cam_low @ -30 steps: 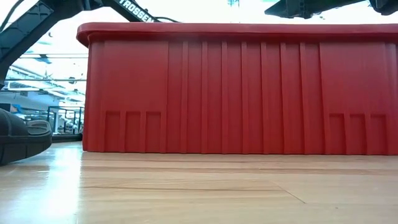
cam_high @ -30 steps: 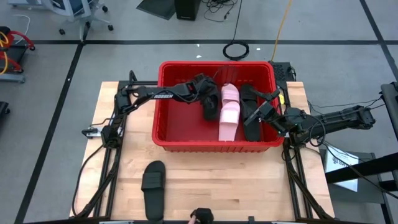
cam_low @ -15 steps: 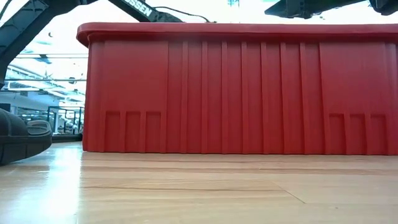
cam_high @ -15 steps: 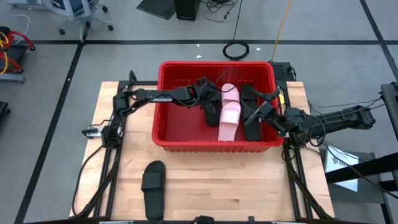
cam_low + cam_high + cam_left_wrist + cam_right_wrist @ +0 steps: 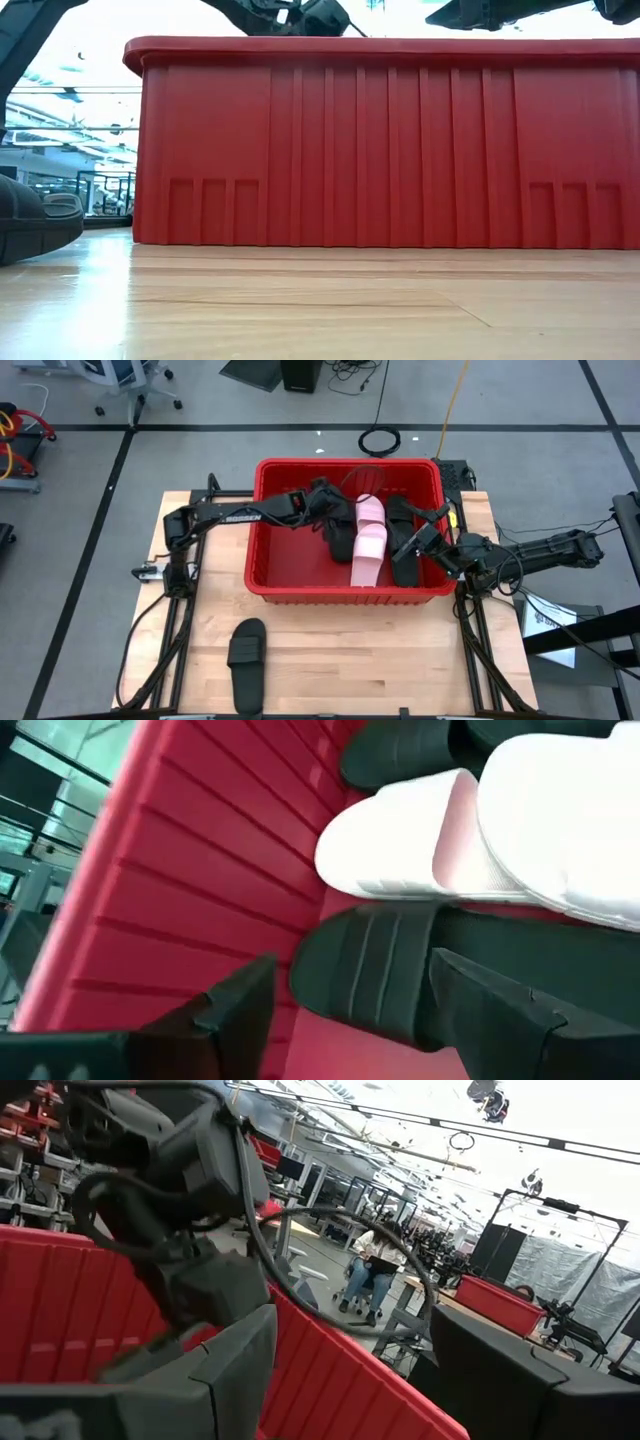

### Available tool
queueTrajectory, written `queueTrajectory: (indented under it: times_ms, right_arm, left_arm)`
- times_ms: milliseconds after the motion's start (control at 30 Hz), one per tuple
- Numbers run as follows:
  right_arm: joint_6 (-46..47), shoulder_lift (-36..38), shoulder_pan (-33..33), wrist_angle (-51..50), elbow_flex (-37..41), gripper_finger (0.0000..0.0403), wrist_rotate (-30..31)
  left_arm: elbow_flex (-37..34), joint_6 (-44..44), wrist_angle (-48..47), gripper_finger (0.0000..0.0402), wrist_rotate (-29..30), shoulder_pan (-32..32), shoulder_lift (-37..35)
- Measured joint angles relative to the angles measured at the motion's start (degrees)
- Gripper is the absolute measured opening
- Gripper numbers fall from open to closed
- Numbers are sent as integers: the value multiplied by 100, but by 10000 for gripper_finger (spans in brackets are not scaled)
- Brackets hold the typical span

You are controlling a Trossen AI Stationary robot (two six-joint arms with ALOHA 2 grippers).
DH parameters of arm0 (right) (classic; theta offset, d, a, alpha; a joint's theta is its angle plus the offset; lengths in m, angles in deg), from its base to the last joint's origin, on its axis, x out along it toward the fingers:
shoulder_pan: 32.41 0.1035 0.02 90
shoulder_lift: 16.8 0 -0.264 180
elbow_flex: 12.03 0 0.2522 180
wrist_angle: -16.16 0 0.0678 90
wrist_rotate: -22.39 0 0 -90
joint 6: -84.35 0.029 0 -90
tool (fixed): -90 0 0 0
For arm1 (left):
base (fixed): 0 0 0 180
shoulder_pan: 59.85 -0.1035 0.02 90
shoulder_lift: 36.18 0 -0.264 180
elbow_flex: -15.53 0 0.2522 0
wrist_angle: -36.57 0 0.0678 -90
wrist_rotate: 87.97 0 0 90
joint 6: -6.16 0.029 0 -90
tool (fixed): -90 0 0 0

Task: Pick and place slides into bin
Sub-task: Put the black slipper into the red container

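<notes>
Hovering left end effector above black slide

You get even, bright overhead light on the pale wooden tabletop, with soft shadows. At table height the room behind the large bright red plastic bin blows out to white, and the near boards glare and blur. Your left wrist picture is soft at close range.

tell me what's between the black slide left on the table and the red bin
Only bare wooden tabletop. In the high view the lone black slide lies apart from the bin, with nothing on the boards between them.
</notes>
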Motion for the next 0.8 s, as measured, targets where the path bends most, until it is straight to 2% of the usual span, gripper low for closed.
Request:
queueTrajectory:
  times_ms: [400,800]
  right_arm:
    - [-139,2,0,122,2,254,-149]
    - [36,0,349,73,2,254,-147]
  left_arm:
    - [0,-72,-621,262,104,217,-643]
    - [0,-594,-1297,262,1049,1188,-1389]
